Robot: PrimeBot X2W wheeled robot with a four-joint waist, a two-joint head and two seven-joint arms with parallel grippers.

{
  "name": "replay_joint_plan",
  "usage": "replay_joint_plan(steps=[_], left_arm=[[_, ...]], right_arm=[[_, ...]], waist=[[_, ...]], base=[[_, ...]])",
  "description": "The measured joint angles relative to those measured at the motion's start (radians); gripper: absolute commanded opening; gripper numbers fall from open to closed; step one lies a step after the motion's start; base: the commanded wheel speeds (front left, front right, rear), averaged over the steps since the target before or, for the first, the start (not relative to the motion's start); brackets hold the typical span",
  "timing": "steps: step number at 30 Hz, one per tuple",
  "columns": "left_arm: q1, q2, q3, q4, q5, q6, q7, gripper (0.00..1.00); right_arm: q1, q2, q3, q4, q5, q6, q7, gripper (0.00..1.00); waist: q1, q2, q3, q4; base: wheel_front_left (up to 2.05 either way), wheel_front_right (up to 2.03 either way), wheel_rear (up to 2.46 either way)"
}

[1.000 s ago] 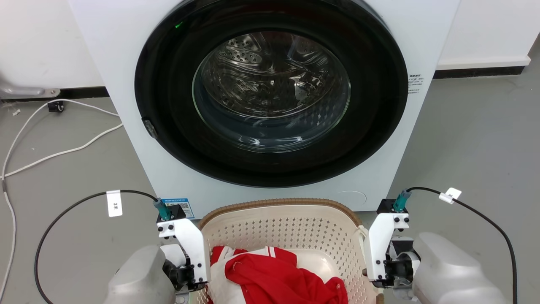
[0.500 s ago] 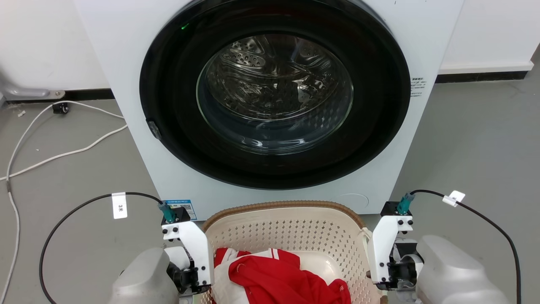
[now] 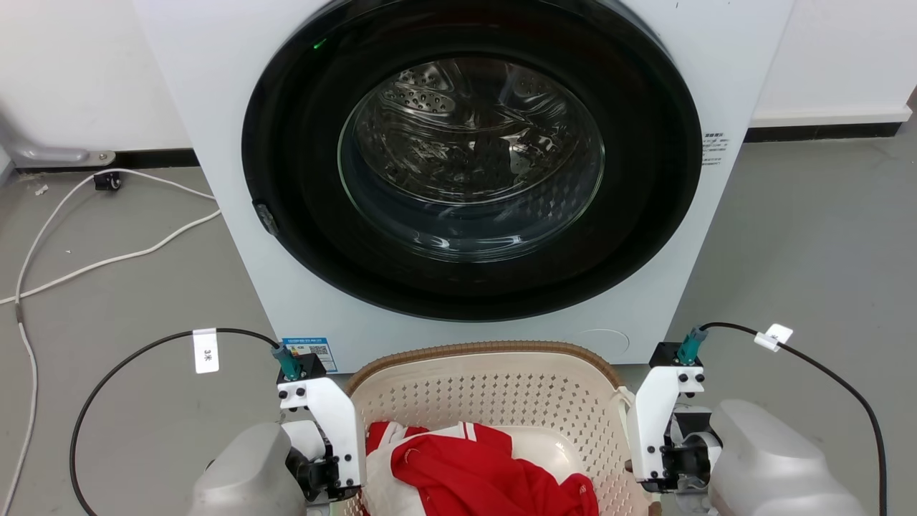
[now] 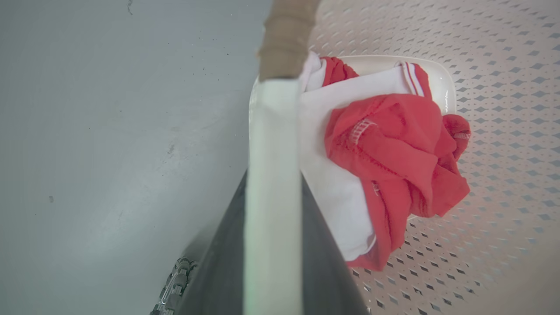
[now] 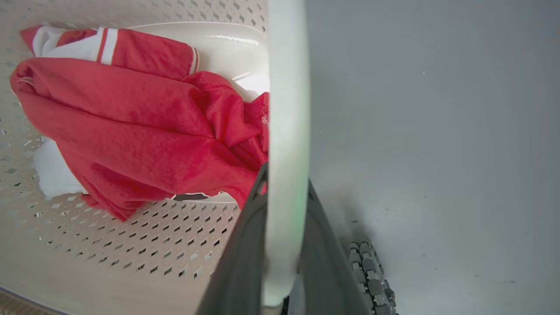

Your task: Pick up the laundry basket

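Both arms are clamped on: left gripper (image 4: 273,188) on the left handle (image 4: 273,131), right gripper (image 5: 284,183) on the right handle (image 5: 286,87), fingers closed tight against each. The laundry basket (image 3: 494,390) sits between the arms, with red-and-white clothes (image 3: 466,473) inside, just in front of the washing machine (image 3: 308,308). Thin perforated plastic with a small load, so probably light with flexy walls. The handles are smooth and could slip, but they're the right hold; lift evenly. Mouth up, level. Long axis looks left-right, handle to handle. Can't tell if it's off the floor (image 3: 802,251).

A white front-loading washing machine (image 3: 469,158) stands on grey floor (image 3: 802,236). Thin white cable (image 3: 154,246) trails alongside. Red-and-white cloth (image 3: 473,473) lies crumpled.
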Motion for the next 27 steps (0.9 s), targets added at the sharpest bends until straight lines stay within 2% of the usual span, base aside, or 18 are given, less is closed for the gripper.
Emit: replay_joint_plan(steps=[27], left_arm=[[-0.004,0.0,-0.042,0.014,-0.047,0.0,-0.023,0.0]], right_arm=[[0.002,0.007,-0.069,0.0,-0.073,0.002,-0.001,0.0]], waist=[[0.0,0.0,0.016,0.006]], base=[[0.0,0.0,0.0]])
